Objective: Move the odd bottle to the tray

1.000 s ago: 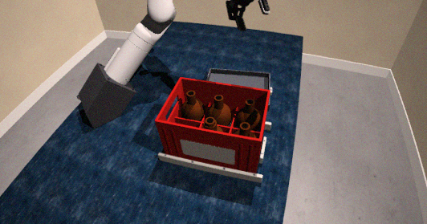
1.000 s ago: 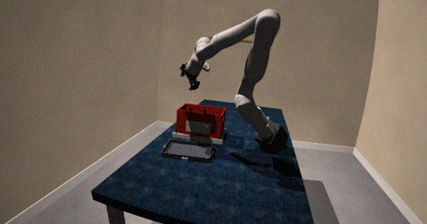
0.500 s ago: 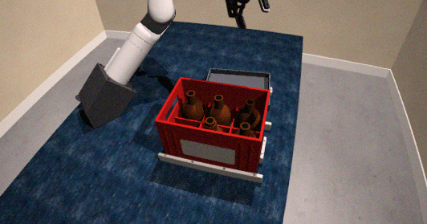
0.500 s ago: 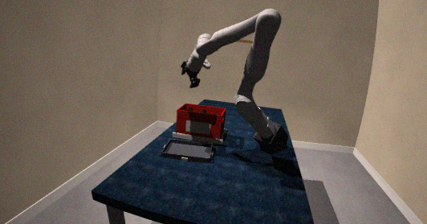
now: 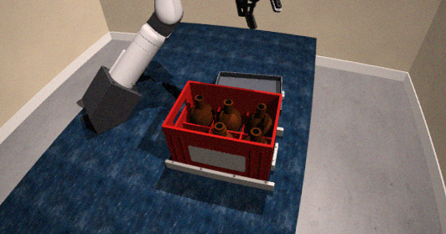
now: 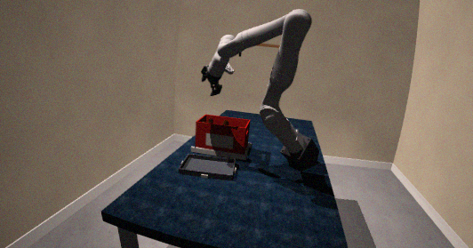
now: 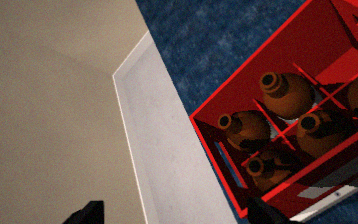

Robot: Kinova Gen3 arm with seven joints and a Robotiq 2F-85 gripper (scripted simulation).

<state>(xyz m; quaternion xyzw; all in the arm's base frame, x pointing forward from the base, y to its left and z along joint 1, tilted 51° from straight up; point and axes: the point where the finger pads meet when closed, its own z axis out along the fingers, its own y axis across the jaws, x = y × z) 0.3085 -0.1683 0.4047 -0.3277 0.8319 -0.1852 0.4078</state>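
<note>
1. Our end effector (image 5: 260, 7) hangs high above the worktop (image 5: 84, 184), fingers spread fully, holding nothing.
2. All five bottles stand in the red crate (image 5: 218, 143): three in the row nearer the tray, two in the row behind the crate's label. One cell looks empty.
3. We can't tell yet which bottle is the odd one. In the wrist view the near-left bottle (image 7: 245, 129) seems to have a slimmer neck than its neighbour (image 7: 286, 92), but perspective could explain that.
4. Handling, as we judge it: the bottles look rigid, smooth, bulbous low down and narrow up top. Likely slippery and tip-prone. We should take hold on the neck just under the lip, so the flare stops any slip.
5. The dividers and crate walls hem the bellies in, so only the necks are reachable. Lift straight up until the base clears the rim.
6. The crate is loose, so side contact could drag it.
7. The tray (image 6: 209, 165) lies just beside the crate, with a low rim and open room above it.
</note>
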